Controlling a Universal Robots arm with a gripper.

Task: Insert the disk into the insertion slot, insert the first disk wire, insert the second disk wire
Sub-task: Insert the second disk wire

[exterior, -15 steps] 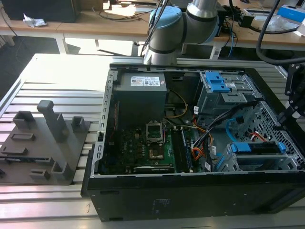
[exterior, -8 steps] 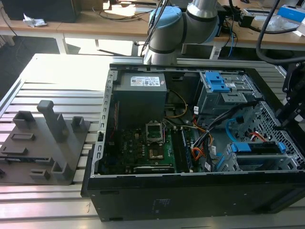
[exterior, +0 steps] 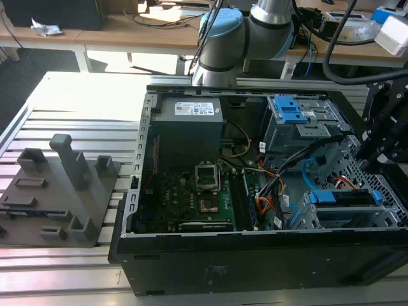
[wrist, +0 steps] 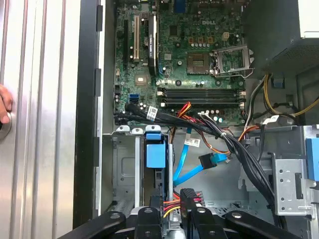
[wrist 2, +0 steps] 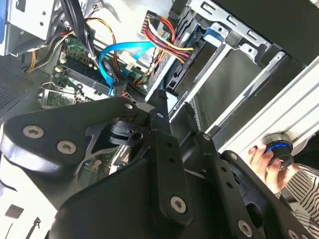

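Well, starting at the exterior view's left, you have the grey fixture block (exterior: 57,191) sitting on the slatted counter (exterior: 76,95), well apart from the work. Next comes the open computer case (exterior: 255,274), with the power supply (exterior: 191,127) and the circuit board (exterior: 197,197) in its middle. Toward the exterior view's right, the cage with blue latches (exterior: 290,109) sits at the far side, and nearer the camera is the grey drive bay (exterior: 347,220). The hard drive (wrist: 153,152) looks to be already in that bay. In the first wrist view its blue frame shows at the mouth of the bay, squared up between the metal walls, so you can count the first step as done, as far as one can judge. The red wire (exterior: 347,183) curves just above the bay, and you cannot tell whether its end is plugged in. The blue cable (wrist: 182,160) loops beside the drive with its plug hanging free in the open, so that one looks left to do. Last, the gripper (wrist: 171,199) hangs over the bay at the exterior view's right end of the case. Its jaws stand apart with a bundle of coloured wires showing through the gap, and nothing can be made out clamped in them.
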